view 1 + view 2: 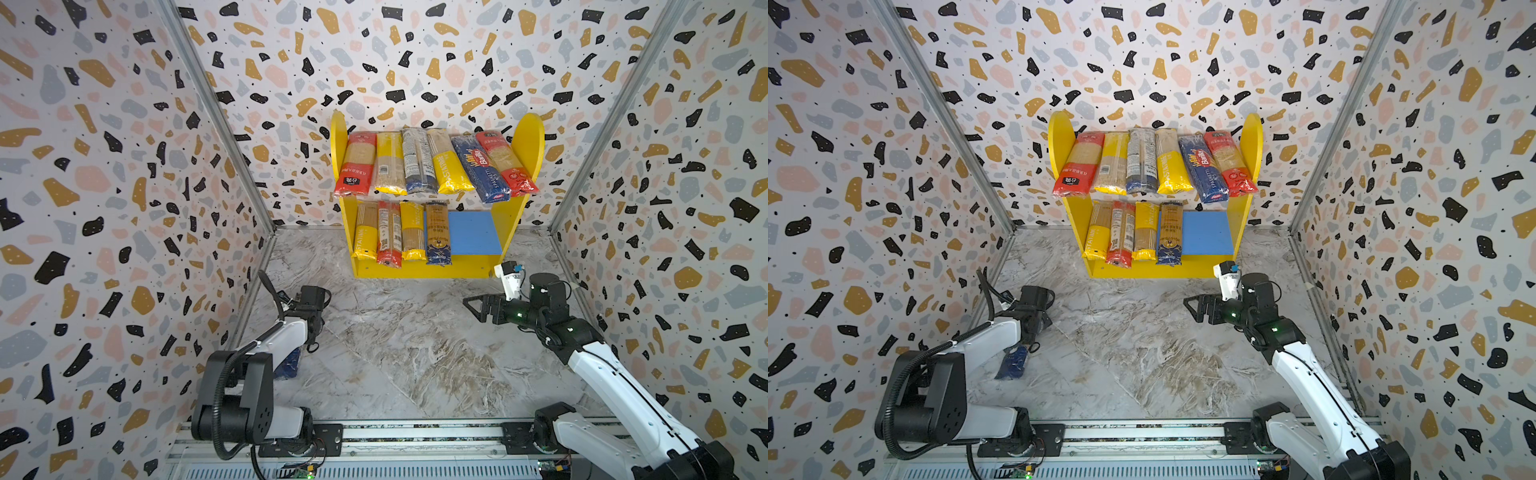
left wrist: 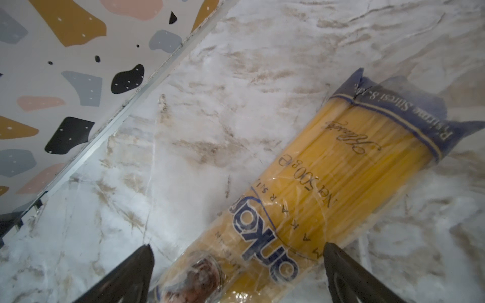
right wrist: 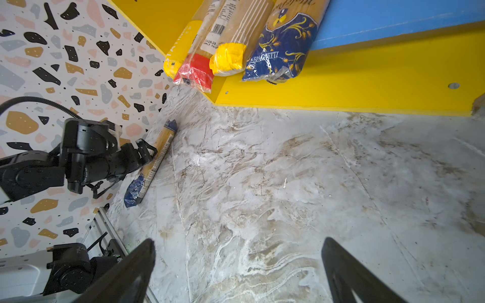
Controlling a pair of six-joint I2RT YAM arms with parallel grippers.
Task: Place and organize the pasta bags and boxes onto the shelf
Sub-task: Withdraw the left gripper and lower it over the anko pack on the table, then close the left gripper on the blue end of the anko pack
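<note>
Blue-ended spaghetti packet (image 2: pixel 328 183) lying flat, long axis along side wall (image 2: pixel 52 78)

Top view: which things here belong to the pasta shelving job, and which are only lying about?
Job:
- shelf
- ten pasta packets on it
- one loose packet on the table

Not the job:
- patterned walls
- front rail

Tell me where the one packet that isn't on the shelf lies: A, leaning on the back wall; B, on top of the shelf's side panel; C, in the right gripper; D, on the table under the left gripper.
D: the packet lies flat on the table, with the open left gripper right over it.
</note>
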